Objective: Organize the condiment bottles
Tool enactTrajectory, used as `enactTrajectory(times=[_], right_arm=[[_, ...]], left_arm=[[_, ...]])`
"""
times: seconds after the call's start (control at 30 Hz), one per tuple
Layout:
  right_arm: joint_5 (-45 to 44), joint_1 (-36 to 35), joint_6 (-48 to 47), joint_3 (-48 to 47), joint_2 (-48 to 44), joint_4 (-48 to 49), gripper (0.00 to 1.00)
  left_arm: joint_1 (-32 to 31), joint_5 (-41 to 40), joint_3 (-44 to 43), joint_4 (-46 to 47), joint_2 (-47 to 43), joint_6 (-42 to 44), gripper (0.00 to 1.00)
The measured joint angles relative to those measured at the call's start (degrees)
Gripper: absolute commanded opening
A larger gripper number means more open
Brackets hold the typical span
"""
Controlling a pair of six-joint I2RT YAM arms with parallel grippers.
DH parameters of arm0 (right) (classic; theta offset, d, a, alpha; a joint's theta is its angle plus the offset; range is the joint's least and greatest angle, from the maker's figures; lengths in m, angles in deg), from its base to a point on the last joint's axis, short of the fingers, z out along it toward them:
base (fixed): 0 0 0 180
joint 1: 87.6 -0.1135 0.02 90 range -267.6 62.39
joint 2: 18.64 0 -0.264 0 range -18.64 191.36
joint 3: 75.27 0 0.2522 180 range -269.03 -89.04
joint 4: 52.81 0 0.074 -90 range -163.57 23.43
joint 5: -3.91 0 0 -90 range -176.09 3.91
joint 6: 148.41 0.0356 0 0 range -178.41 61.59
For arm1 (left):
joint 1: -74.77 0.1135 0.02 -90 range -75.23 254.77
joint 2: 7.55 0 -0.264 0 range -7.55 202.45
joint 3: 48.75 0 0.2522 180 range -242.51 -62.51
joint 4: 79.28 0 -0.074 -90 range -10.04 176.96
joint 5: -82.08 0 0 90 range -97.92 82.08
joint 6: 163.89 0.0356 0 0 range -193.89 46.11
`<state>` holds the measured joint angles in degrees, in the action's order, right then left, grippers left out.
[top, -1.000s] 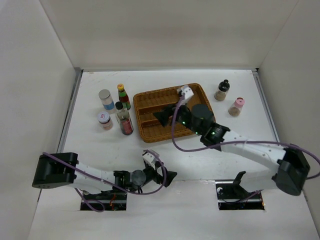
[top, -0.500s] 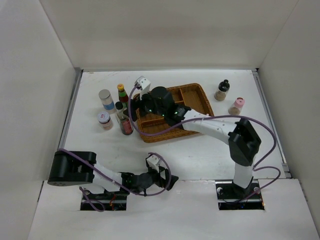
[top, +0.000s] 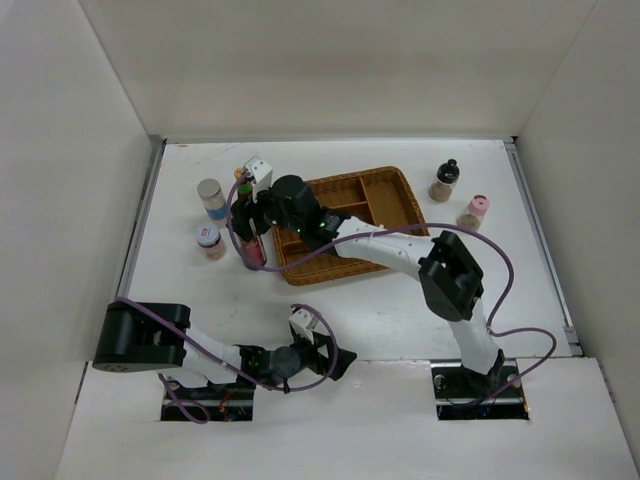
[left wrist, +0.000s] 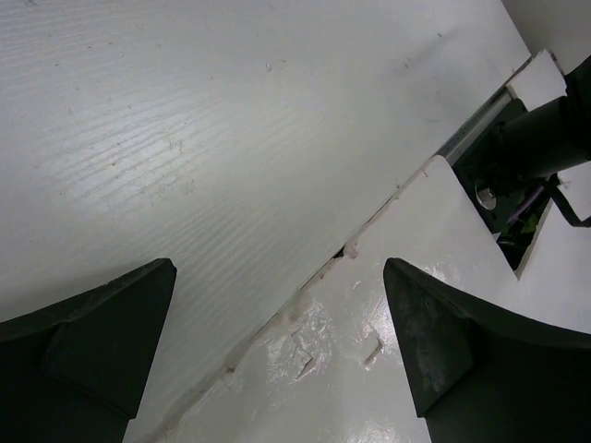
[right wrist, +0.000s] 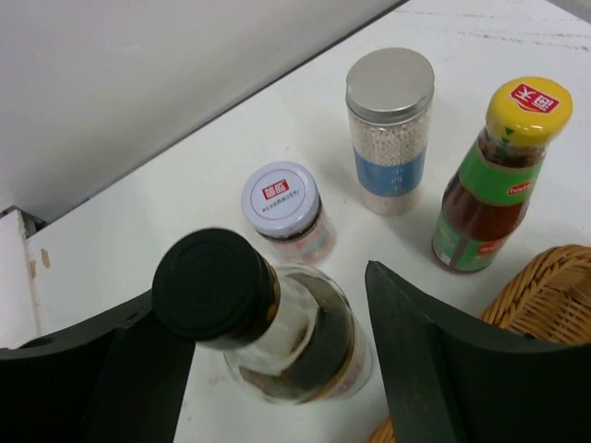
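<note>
White table (top: pixel 180 280) between white walls (top: pixel 330 70)

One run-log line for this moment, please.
right pincer: open, straddling tall black-capped bottle | left pincer: open, empty, over table | wicker tray: no bottle visible inside

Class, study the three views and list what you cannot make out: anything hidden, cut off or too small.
1. Top view: the right arm covers most of the tall black-capped bottle.
2. Top view: the short white-lidded jar has a label too small to read.
3. Right wrist view: the frame edge cuts off the wicker tray.
4. Left wrist view: only table shows, no bottles.
</note>
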<state>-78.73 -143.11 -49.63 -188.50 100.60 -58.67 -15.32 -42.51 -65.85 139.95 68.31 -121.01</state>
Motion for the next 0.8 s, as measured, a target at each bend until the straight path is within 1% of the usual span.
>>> enactTrajectory(times=[0.13,0.17,0.23,0.37,0.53,0.67,0.8], right_arm=[[-1.8,-1.2,-0.2,-0.2,0.7,1.9,0.45],[-2.6,-1.5,-0.7,-0.2,0.7,2.5,0.42],[-5.3,-1.9,-1.9,-0.2,0.7,3.9,0.37],[-7.6,-2.5,-0.4,0.1,0.6,5.0,0.35],[-11.5,-3.1,-0.8,0.6,-0.6,6.3,0.34],[-13.9,-2.1,-1.7,2.6,-5.7,5.9,0.34],[-15.5,1.5,-2.9,6.9,-14.8,6.3,0.33]], left_arm=[[0.0,0.0,0.0,0.3,0.0,-0.3,1.00],[0.0,0.0,0.0,0.4,0.0,-0.3,1.00],[0.0,0.0,0.0,0.4,0.0,-0.4,1.00],[0.0,-0.2,0.0,0.4,0.0,-0.5,1.00],[0.1,-0.3,0.0,0.4,-0.2,-0.5,1.00],[0.2,-0.4,0.0,0.3,-1.8,-0.7,1.00],[1.2,-0.5,0.0,0.4,-4.1,-0.7,1.00]])
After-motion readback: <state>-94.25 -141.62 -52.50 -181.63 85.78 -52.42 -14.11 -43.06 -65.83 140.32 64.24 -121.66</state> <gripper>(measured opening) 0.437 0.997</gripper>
